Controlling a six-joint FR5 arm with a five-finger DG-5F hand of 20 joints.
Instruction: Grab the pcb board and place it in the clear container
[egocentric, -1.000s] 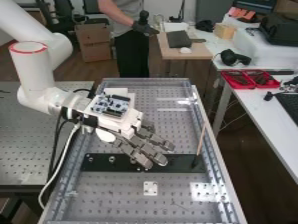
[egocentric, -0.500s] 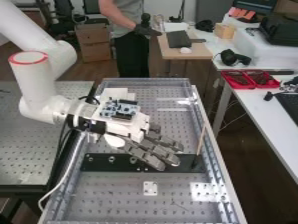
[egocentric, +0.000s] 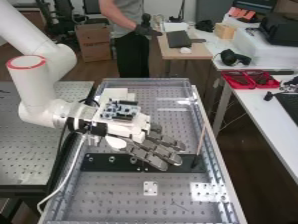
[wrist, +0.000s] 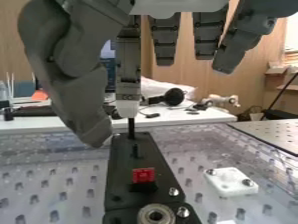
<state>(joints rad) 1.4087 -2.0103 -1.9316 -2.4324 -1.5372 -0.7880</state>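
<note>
PCB board (egocentric: 120, 110) atop arm's wrist | robot hand (egocentric: 157, 150) partly closed | black plate (egocentric: 100, 166) below | perforated worktop (egocentric: 120, 192) | red trays (egocentric: 241, 87) on side table (egocentric: 261, 107)

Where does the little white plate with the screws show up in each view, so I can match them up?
High view: the white plate is low in the picture, near the middle of its width, on the perforated bench top.
Wrist view: the white plate is beside the black bar, apart from it.
Shared landmark: the black bar, next to the plate in both.
</note>
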